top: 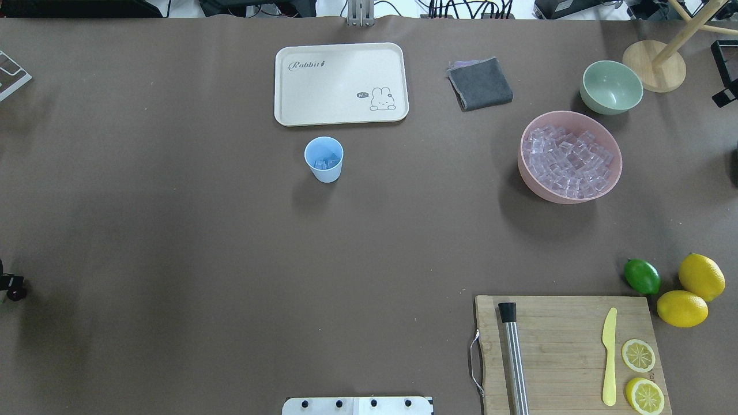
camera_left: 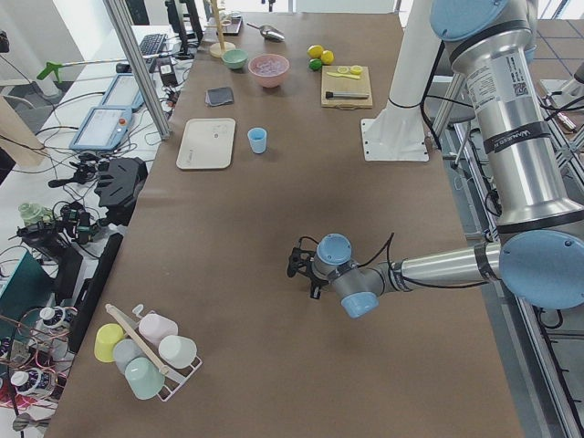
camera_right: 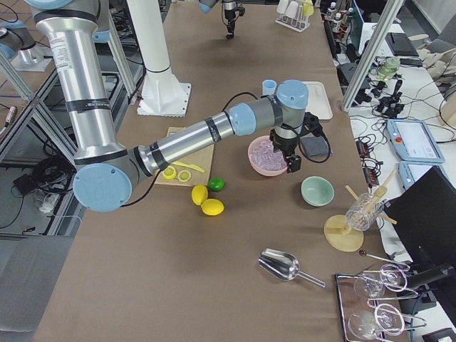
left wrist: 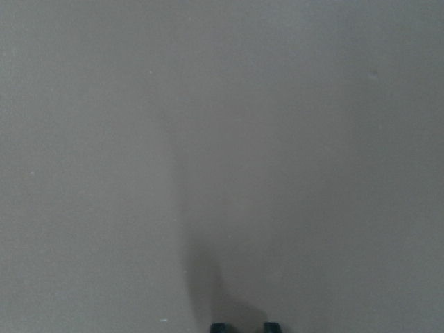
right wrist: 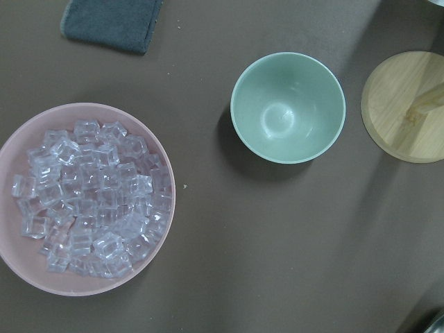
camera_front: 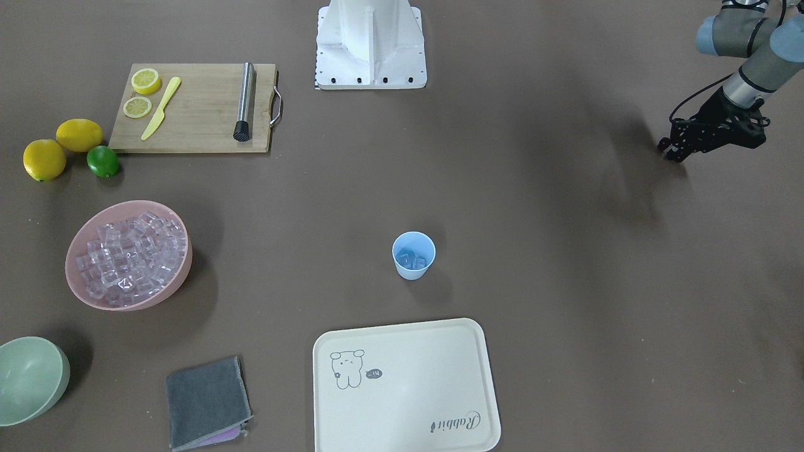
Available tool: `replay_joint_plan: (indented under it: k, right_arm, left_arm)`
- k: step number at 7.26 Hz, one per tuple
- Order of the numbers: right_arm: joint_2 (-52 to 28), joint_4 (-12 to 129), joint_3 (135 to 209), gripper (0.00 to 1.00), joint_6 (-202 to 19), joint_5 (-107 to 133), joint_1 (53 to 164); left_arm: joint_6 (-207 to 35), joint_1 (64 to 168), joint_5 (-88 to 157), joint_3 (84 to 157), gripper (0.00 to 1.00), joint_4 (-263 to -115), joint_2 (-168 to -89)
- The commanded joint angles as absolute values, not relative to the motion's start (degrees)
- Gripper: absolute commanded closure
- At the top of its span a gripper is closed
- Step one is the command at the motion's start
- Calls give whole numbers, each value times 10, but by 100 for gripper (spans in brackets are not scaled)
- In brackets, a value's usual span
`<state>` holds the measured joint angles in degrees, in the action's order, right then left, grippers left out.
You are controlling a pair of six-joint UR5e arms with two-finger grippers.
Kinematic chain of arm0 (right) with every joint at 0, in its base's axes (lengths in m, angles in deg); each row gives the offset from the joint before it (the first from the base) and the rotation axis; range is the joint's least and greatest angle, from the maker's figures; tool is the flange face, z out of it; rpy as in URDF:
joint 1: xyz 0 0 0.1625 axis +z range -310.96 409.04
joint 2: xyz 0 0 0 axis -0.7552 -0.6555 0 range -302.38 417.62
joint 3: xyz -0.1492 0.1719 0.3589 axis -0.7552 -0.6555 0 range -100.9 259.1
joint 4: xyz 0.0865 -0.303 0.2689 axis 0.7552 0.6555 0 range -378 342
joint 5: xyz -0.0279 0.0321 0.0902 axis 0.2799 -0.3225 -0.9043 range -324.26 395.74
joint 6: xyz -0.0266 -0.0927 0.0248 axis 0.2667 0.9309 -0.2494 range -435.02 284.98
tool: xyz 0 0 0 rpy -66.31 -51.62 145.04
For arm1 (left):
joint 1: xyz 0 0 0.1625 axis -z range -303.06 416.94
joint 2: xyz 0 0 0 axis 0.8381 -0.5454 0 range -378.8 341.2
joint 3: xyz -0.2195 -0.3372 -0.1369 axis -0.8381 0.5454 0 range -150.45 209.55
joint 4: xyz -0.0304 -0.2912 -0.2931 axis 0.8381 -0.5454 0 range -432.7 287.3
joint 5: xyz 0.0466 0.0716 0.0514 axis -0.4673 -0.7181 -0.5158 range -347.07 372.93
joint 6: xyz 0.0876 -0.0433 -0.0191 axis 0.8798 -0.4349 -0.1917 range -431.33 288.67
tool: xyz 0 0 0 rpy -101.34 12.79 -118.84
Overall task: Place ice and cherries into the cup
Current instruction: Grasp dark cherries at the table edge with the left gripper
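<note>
- The cup [camera_front: 413, 254] stands upright near the middle of the table [camera_front: 565, 251], close to the tray [camera_front: 408, 389]. Nothing crowds it, so an arm can likely come down from the top
- A few cubes of ice [camera_front: 129, 257] already lie in the cup, so the ice part looks begun. Most of the ice sits piled in the pink bowl [camera_front: 160, 298]
- The pink bowl is wide and low, which should make the cubes easy to grab
- The right gripper [camera_right: 292, 162] hangs up high by the pink bowl, on the side toward the green bowl [right wrist: 288, 107]. Its camera looks straight down on both bowls, so it is likely there for more ice. Only a side view shows this gripper, and its fingers are spread wide open
- The left gripper [camera_front: 671, 152] is low over bare table, well apart from the cup. Two tips show a gap in its wrist view, but it is not clear if they hold anything
- The cherries do not show clearly. The green bowl is empty. A tiny dark red spot [top: 15, 294] by the left gripper may be them, but it is too small to tell
- The ice is clear, glassy and square, with a faint pink shine
- The cup is smooth light-blue plastic, narrower at the bottom
- The bowls are round and smooth, and the table is flat, dull brown
</note>
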<state>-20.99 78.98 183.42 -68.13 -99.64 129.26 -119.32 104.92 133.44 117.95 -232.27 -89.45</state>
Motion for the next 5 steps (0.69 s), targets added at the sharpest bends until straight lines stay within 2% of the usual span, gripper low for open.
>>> replay_joint_plan:
  k: [1,2,3,5]
  right_arm:
    - [-211,774,1820,1,-682,-996,1292]
    - [-215,774,1820,1,-682,-996,1292]
    - [-220,774,1822,1,-682,-997,1292]
    - [-226,774,1820,1,-681,-996,1292]
  left_arm:
    - [-1198,1055,1365,1235,100,-2307,-894]
    - [-1218,1083,1407,1279,100,-2242,-919]
    - [-1219,1098,1408,1316,100,-2147,-982]
    - [-1237,1104,1407,1333,100,-1979,-1155]
